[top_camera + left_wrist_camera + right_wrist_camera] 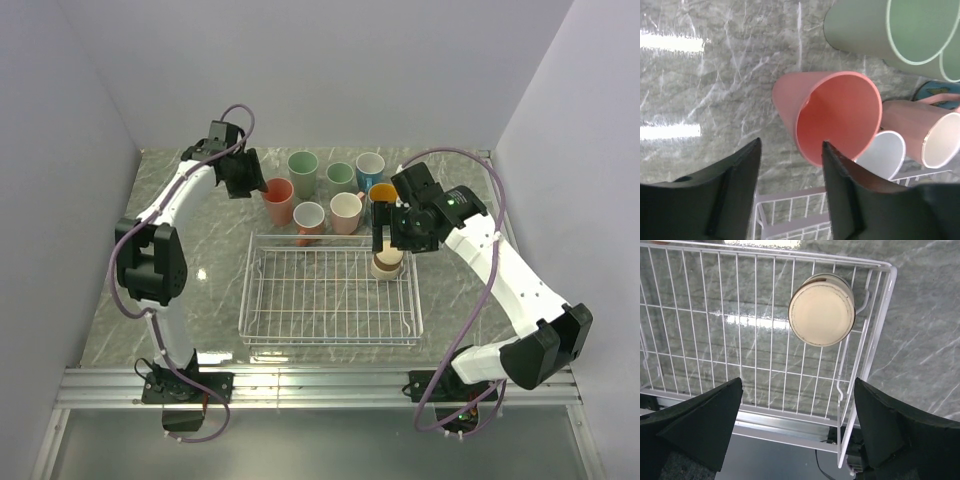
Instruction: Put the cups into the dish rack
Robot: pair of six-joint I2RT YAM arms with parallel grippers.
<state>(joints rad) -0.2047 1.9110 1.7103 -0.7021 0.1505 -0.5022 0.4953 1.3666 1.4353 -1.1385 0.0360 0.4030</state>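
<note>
Several cups stand behind the dish rack [330,296]: a salmon cup [278,200], a sage green cup [302,172], a green mug [340,178], a blue cup [370,168] and two pink ones [309,220] [346,212]. My left gripper [250,185] is open at the salmon cup [840,115]. Its jaws straddle the cup's near wall, with one fingertip [826,147] in front of the mouth. A cream cup [822,310] sits upside down in the rack's right corner [878,325]. My right gripper [797,405] hangs wide open above it, holding nothing.
A mug with an orange inside [383,194] stands just behind the right gripper. In the left wrist view the green cup [890,30] and a pink mug [925,130] crowd the salmon cup's far side. Walls close in the table on the left, back and right.
</note>
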